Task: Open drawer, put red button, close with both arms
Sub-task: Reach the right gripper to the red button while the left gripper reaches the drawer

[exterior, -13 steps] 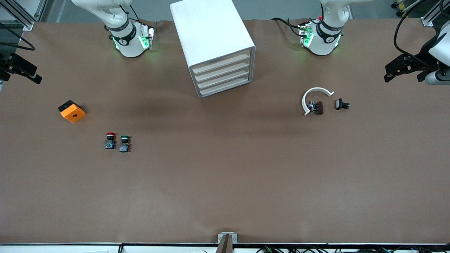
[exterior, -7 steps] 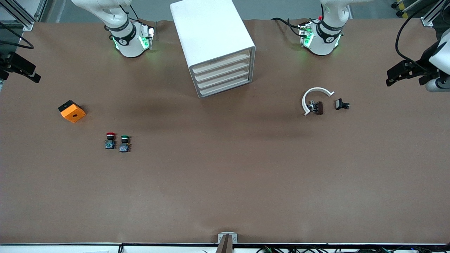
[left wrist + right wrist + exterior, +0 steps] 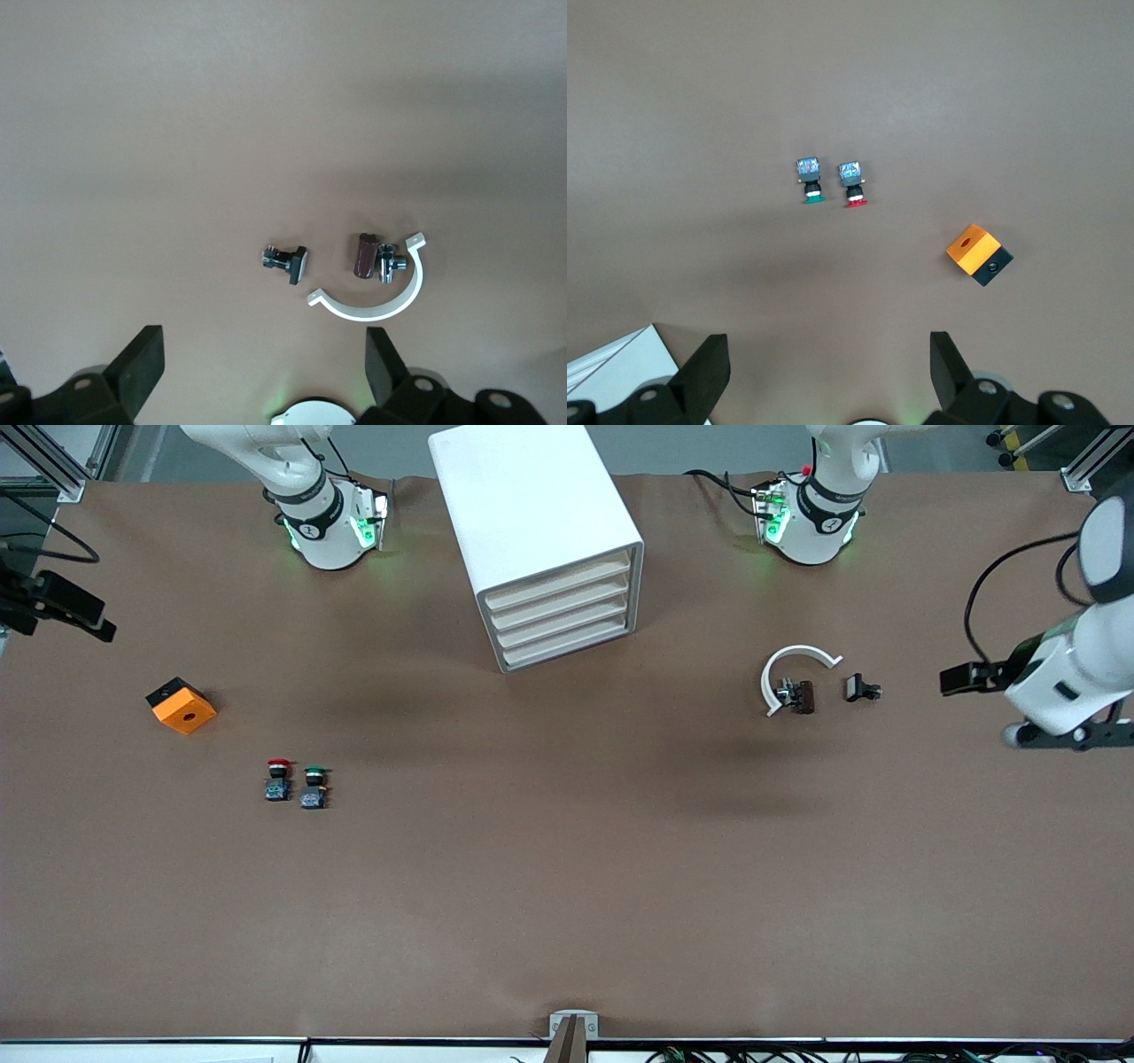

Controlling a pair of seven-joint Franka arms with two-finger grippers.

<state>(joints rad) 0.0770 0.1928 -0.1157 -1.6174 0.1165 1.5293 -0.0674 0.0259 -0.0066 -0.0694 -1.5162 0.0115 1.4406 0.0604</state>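
Note:
The red button [image 3: 278,777] stands on the brown table toward the right arm's end, close beside a green-capped button [image 3: 313,786]; the right wrist view shows the red button [image 3: 852,183] too. The white drawer cabinet [image 3: 540,549] stands between the arm bases with all its drawers shut. My right gripper [image 3: 66,607] hangs open and empty over the table edge at the right arm's end, its jaws [image 3: 828,354] wide apart. My left gripper [image 3: 966,679] hangs open and empty over the left arm's end, jaws [image 3: 264,350] wide apart.
An orange block [image 3: 181,705] lies between the buttons and the right gripper. Toward the left arm's end lie a white C-shaped clamp [image 3: 793,666], a brown fitting [image 3: 802,696] and a small black part [image 3: 861,688].
The left arm has swung down over the table's end, toward the small black part. The right gripper has shifted slightly. Nothing on the table has moved.

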